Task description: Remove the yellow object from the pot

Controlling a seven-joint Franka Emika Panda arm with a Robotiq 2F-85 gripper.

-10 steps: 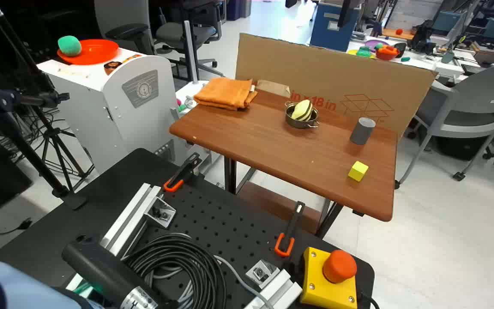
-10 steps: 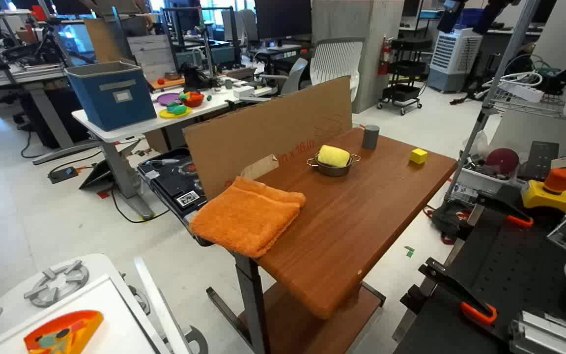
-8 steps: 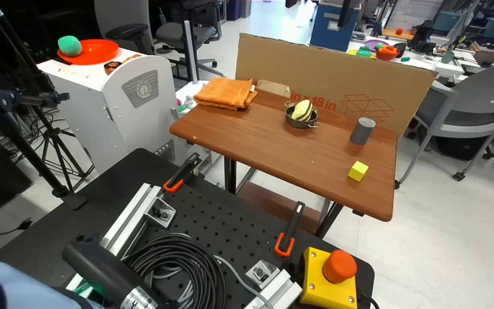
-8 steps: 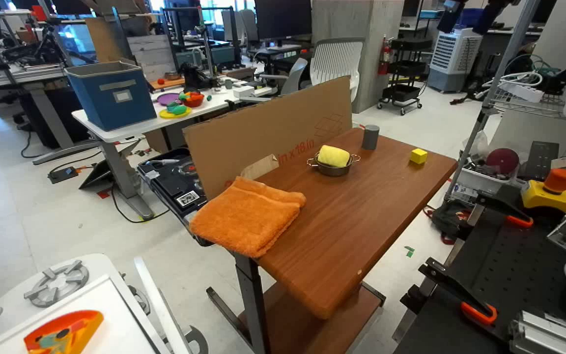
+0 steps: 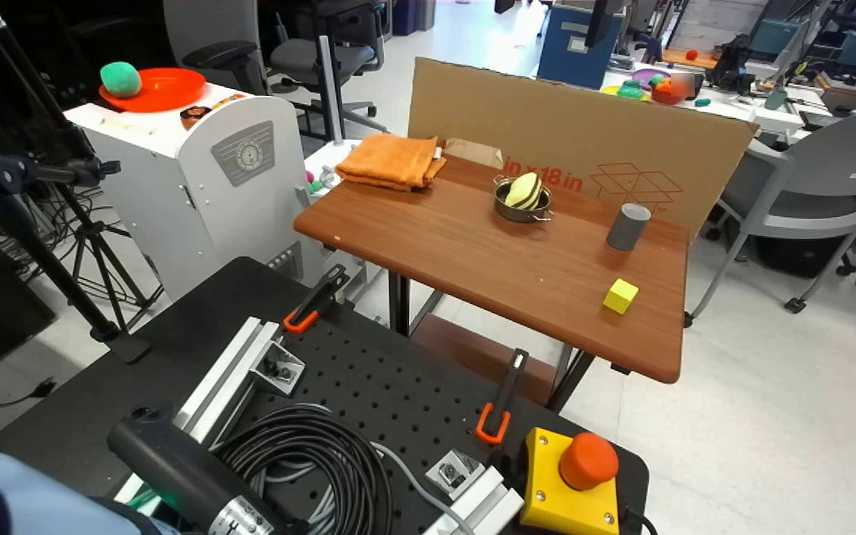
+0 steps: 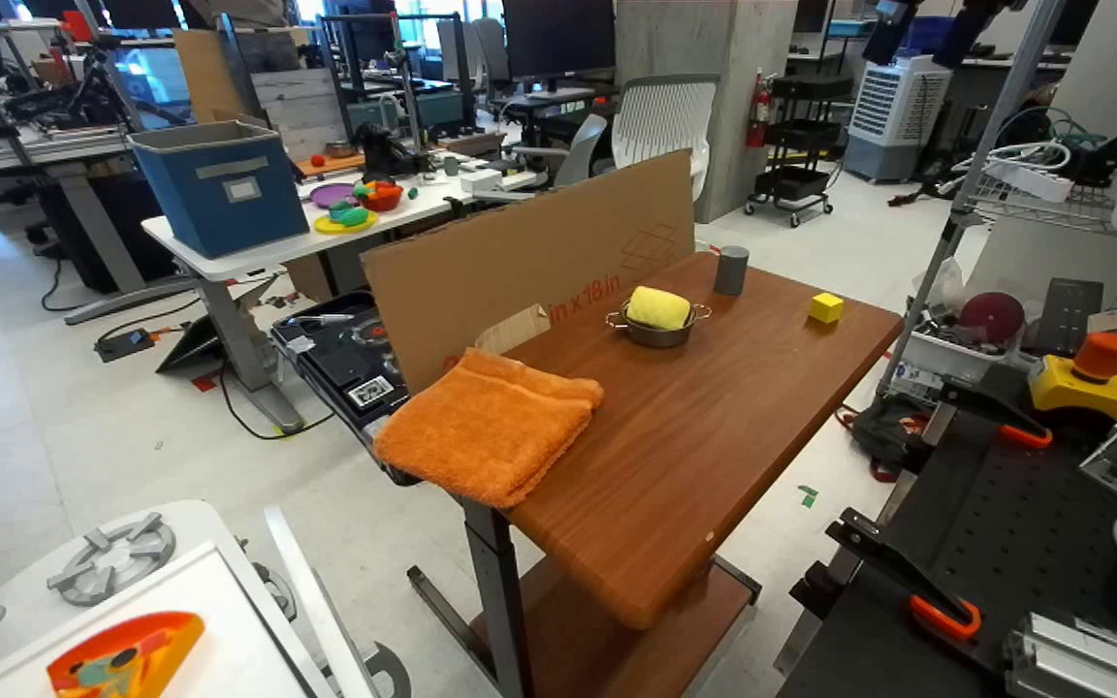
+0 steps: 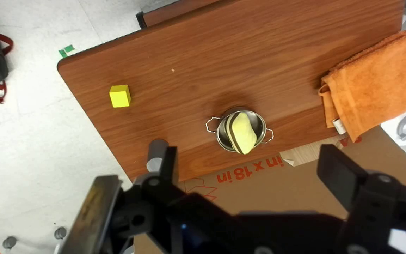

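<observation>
The yellow object (image 5: 524, 190) is a rounded, slightly elongated item with dark stripes on one side. It rests in the small silvery pot (image 5: 521, 215) and rises above the rim. The object (image 6: 658, 307) and the pot (image 6: 655, 335) also show in an exterior view. In the wrist view the yellow object (image 7: 244, 133) lies tilted in the pot (image 7: 258, 124), partly over its rim. My gripper (image 7: 248, 155) is open and empty, high above the table. Its dark fingers also show at the top edge of an exterior view (image 6: 912, 48). The pot's bottom is mostly hidden.
A grey cylinder cup (image 5: 628, 227) and a yellow cube (image 5: 620, 296) stand on the wooden table (image 5: 458, 238). A folded orange towel (image 6: 491, 427) lies at one end. A cardboard panel (image 6: 529, 252) stands along the table's edge, close behind the pot.
</observation>
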